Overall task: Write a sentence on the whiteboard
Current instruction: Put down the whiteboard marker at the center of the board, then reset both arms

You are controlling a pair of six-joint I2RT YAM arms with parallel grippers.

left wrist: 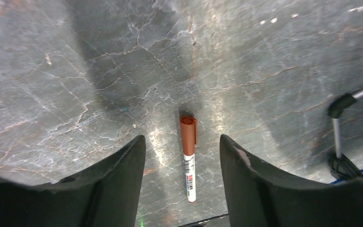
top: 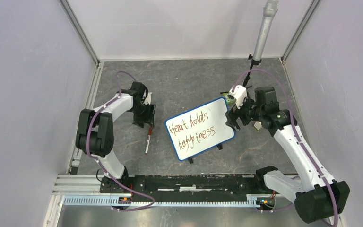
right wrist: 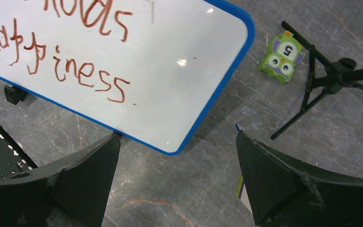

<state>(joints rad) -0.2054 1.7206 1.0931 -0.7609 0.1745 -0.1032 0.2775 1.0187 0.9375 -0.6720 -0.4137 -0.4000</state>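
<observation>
Hovering over the pen (left wrist: 188, 161), my left gripper (left wrist: 182, 142) is spread wide and holds nothing. The pen lies flat on the grey table (top: 184, 80) in the gap between the two fingers, touching neither. Its long axis runs straight down that gap, brown cap at the far end and white barrel toward my wrist. So the fingers flank it across its width, and closing them after a straight drop would, I judge, catch at most the cap end. From above, the pen (top: 147, 142) sits just on the near side of the left gripper (top: 144, 116), well to the left of the whiteboard (top: 220, 116).

My right gripper (top: 234, 120) is also wide open and empty, beside the board's right end. In its own camera, the gripper (right wrist: 177, 136) looks down on the blue corner of the whiteboard (right wrist: 194, 85) without touching it. The board is propped on its small black feet at the middle of the table, turned at an angle. The sentence (top: 191, 130) reads "Heart holds happiness" in reddish-brown letters on two lines. The right wrist view shows the tail of the sentence (right wrist: 56, 66), with bare white board after it.

With the words complete and the pen capped, I take the writing as done. Any further work with the pen belongs to my left arm, the nearer one.
</observation>
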